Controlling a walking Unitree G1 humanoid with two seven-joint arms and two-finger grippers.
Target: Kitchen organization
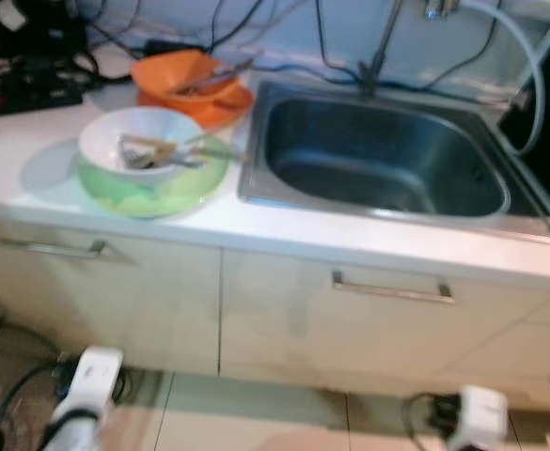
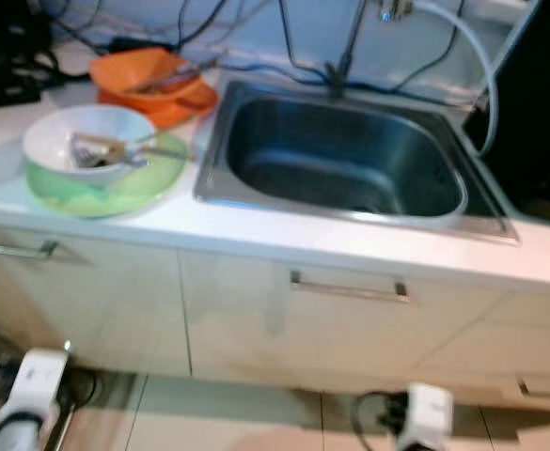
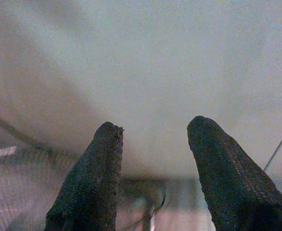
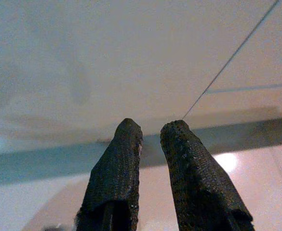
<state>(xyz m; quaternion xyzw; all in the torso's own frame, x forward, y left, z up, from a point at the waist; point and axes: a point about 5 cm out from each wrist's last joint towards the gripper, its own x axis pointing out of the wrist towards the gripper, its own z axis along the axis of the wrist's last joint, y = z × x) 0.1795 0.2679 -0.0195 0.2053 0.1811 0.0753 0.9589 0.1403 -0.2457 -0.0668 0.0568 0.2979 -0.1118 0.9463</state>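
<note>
Left gripper jaws spread wide, nothing between them, aimed at the pale cabinet front from down low. Right gripper jaws narrow, only a slim gap, also empty and facing the cabinet. Both arms hanging low by the floor. Up on the white surface: a white bowl with utensils sitting on a green plate, an orange bowl behind it with more utensils, all just beside the empty steel sink. Looks like approach stage — nothing grabbed yet. Next up, probably: raise an arm above the surface's edge and go for the bowl stack — careful with the loose cutlery.
</note>
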